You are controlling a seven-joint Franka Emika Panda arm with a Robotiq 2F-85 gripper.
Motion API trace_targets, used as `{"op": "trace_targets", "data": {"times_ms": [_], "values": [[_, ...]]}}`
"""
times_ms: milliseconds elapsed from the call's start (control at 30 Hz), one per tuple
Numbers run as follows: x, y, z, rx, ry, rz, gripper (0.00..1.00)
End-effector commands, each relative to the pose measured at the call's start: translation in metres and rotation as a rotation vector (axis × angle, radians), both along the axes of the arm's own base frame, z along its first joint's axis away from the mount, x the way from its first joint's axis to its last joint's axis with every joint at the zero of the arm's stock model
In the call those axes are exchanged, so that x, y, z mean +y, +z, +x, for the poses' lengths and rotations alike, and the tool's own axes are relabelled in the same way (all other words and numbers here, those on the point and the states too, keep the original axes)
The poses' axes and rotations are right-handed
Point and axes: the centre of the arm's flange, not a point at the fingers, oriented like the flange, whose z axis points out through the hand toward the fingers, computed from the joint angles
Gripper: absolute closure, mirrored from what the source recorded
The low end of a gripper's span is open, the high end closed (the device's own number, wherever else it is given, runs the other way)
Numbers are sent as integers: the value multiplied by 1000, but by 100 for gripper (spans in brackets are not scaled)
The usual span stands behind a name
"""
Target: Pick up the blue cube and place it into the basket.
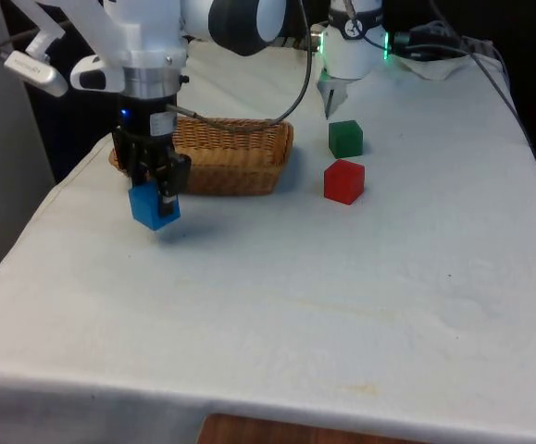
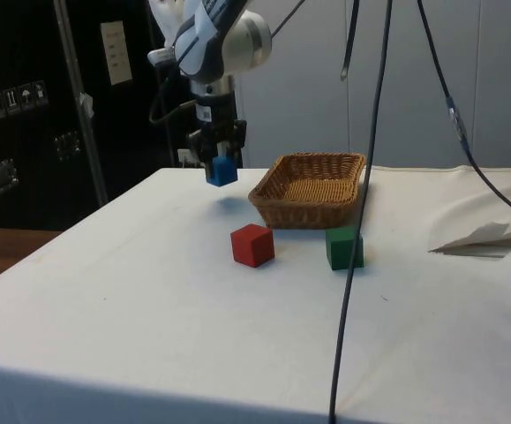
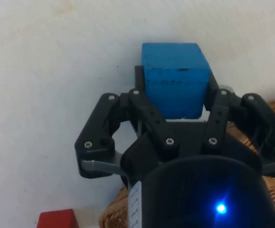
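Grasping blue cube point(image 1: 154, 205), black gripper point(image 1: 156, 192) holds it clear of white cloth point(image 1: 277, 296), just beside woven wicker basket point(image 1: 235, 153). Matte red cube point(image 1: 343, 180), green cube point(image 1: 345, 138) at front view's right.

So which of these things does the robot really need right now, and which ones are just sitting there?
Needed for the job:
- blue cube, held off the table in the gripper
- basket, where the cube has to go

Just lying about:
- red cube, on the cloth beside the basket
- green cube, just behind the red one
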Motion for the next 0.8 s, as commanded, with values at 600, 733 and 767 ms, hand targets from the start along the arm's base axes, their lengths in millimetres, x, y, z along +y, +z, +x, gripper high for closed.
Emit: {"op": "trace_targets", "data": {"times_ms": [600,733,767], "values": [[-4,40,-26,-24,46,12,97],[-5,47,-32,-28,54,16,97],[-5,49,-34,-29,56,18,97]]}}
